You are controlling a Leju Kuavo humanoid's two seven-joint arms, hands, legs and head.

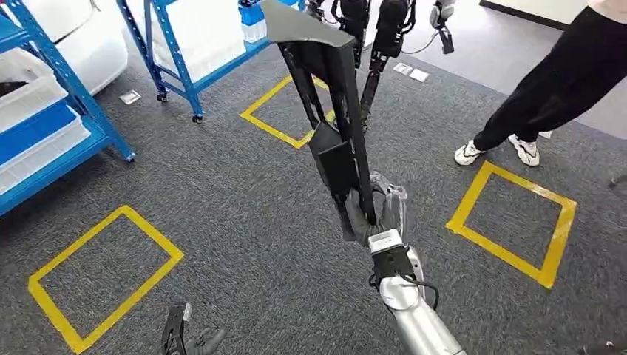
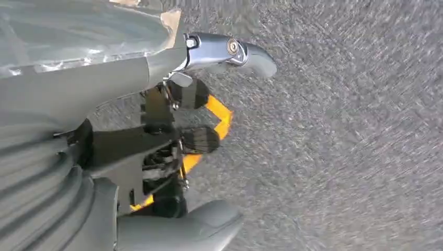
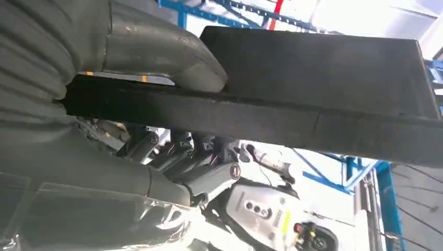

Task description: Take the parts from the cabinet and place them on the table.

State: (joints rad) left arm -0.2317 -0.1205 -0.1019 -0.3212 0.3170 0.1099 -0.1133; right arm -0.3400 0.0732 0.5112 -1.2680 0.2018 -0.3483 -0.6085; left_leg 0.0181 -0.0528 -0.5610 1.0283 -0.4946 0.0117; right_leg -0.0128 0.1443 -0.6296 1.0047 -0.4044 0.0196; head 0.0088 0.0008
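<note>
We have the long black part gripped at its lower end in our right hand, carried upright over the grey carpet with the blue cabinet well off to the left of it. Our left hand hangs low toward the carpet, fingers apart, holding a small black part. We judge the pick done and the carry under way; no table is in sight, so placing remains.
</note>
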